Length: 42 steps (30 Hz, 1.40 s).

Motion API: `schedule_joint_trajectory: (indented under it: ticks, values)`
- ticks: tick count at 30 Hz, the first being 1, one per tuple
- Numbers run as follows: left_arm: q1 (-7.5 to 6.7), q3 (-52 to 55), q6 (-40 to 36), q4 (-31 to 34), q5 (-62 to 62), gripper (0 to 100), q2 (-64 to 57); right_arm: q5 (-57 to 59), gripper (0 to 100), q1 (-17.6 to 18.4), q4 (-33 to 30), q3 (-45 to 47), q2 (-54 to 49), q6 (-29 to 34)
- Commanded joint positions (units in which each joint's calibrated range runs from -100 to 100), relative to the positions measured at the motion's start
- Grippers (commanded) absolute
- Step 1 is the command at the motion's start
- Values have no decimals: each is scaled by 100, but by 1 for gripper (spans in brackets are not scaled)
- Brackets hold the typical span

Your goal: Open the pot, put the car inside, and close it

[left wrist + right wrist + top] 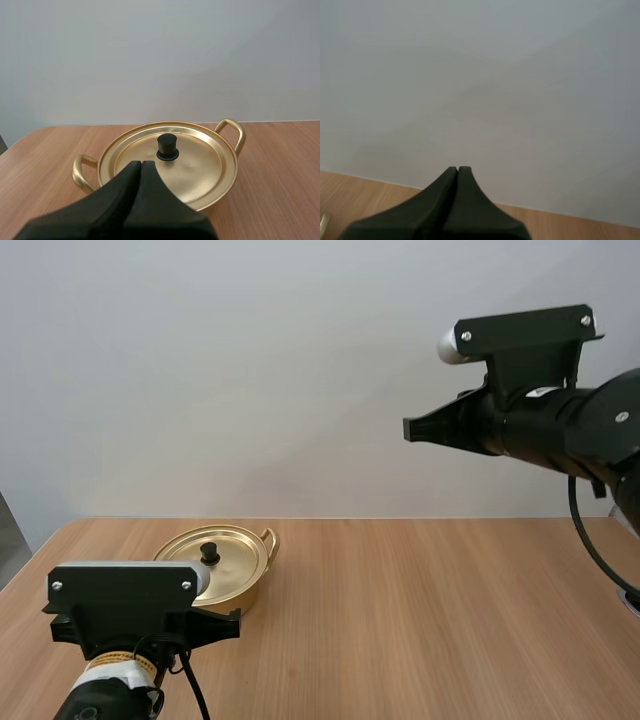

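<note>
Nothing grabbed yet, folks.
The jaws of my left gripper [141, 165] are pressed together, and the gold pot [250, 592] sits on the table [430, 620] just ahead of their tips, lid [200, 162] on. My right gripper [458, 171] is pressed together too, high up, well apart from the pot.

Your left claw [141, 163] has its two black fingers pressed together as one dark wedge, and the tip points to the near edge of the golden pot [240, 141], close before it. The pot stands on the wooden worktop [280, 175] with its lid [200, 162] on, lying flat, and the black knob [167, 146] stands upright in the middle of the lid, just beyond the claw tip. You see one loop handle [79, 174] at each side of the pot.
</note>
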Motion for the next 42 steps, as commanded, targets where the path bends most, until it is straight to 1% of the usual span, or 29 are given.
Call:
schedule_joint_trajectory:
  ticks: [1,5,10,13,16,20,25,26,27,28,29,31,33,34,35,38,42]
  values:
    - [0,0,-2,6,-9,0,0,-30,0,53,-101,484,-115,-116]
    - [0,0,-2,6,-9,0,0,-724,0,195,-259,1214,-791,-116]
    - [0,0,-2,6,-9,0,0,-1617,0,305,-345,2180,-2025,-116]
    - [0,0,-2,6,-9,0,0,-1679,0,305,-359,2500,-2676,-116]
    - [0,0,-2,6,-9,0,0,-1679,0,305,-359,2702,-3108,-107]
    - [0,0,-2,6,-9,0,0,-1679,0,305,-359,2948,-3453,-98]
    - [0,0,-2,6,-9,0,0,-1662,0,363,-374,3718,-3903,-26]
    - [0,0,-2,6,-9,0,0,-1701,0,363,-447,3838,-3903,69]
    - [0,0,-2,6,-9,0,0,-1742,0,374,-651,3957,-3903,286]
    - [0,0,-2,6,-9,0,0,-1742,0,374,-974,4055,-3903,654]
    - [0,0,-2,6,-9,0,0,-1742,0,374,-1292,4119,-3903,1040]
    - [0,0,-2,6,-9,0,0,-1742,0,374,-2226,4178,-3903,2165]
    - [0,0,-2,6,-9,0,0,-1742,0,374,-3048,4188,-3903,2992]
    - [0,0,-2,6,-9,0,0,-1742,0,374,-3359,4188,-3903,3310]
    - [0,0,-2,6,-9,0,0,-1742,0,374,-3541,4188,-3903,3473]
    - [0,0,-2,6,-9,0,0,-1742,0,400,-3877,4188,-3903,3459]
    - [0,0,-2,6,-9,0,0,-1547,0,531,-3927,4349,-3903,3417]
